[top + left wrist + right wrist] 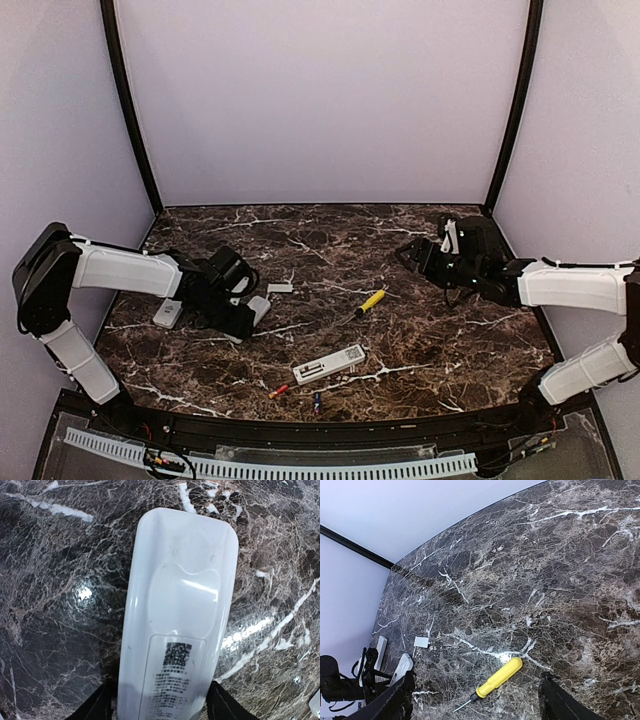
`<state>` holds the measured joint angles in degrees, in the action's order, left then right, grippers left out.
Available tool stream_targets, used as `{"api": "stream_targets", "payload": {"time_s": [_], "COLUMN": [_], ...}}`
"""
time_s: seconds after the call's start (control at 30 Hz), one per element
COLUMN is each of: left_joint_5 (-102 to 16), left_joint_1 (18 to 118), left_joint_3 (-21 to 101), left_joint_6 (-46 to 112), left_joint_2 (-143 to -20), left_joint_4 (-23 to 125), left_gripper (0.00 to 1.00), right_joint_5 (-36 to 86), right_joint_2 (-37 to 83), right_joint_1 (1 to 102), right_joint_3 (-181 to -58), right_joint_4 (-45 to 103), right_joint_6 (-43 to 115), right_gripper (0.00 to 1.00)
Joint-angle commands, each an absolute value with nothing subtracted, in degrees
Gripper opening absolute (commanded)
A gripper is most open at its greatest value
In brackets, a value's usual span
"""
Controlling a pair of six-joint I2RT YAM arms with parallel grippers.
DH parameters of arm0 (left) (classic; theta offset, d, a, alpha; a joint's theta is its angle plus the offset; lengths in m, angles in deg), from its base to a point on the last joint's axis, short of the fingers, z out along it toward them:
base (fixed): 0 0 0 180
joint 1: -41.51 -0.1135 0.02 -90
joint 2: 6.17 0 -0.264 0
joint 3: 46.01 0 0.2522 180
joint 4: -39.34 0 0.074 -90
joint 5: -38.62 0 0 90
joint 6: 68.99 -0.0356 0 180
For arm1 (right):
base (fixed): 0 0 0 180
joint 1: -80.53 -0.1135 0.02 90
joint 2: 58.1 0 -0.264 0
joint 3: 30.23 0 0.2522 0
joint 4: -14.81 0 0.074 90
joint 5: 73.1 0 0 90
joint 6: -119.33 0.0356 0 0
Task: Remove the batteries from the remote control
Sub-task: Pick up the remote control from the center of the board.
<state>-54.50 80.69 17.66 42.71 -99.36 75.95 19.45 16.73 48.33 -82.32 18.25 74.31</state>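
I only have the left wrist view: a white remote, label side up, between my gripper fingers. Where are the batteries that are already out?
Observer: Two lie near the front edge of the table: an orange-red battery and a blue battery.
Operator: Is any remote open?
Observer: Yes, an opened remote lies just beyond them, bay facing up. It is too small to tell whether cells remain inside.
Operator: And the right arm?
Observer: The right gripper hangs open above the table, holding nothing.
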Motion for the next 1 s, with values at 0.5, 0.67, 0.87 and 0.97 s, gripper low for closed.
{"api": "stream_targets", "payload": {"time_s": [0.5,0.67,0.87,0.97], "left_joint_5": [-47.33,-39.95,-26.37,-18.34], "left_joint_1": [81.15,81.02,80.98,80.98], "left_joint_3": [21.58,28.82,33.81,32.78], "left_joint_6": [40.8,34.43,27.69,24.57], "left_joint_2": [-91.16,-87.13,-84.38,-82.65], "left_joint_4": [80.37,82.18,83.08,80.48], "left_gripper": [0.37,0.36,0.35,0.35], "right_joint_5": [24.12,36.78,50.42,52.33], "right_joint_2": [10.71,8.12,6.9,8.14], "right_joint_1": [48.34,48.3,46.67,44.49], "right_joint_3": [-81.37,-81.53,-86.93,-92.06], "right_joint_4": [14.09,6.5,4.81,9.86], "right_joint_6": [70.19,63.19,57.94,54.28], "right_gripper": [0.83,0.84,0.84,0.84]}}
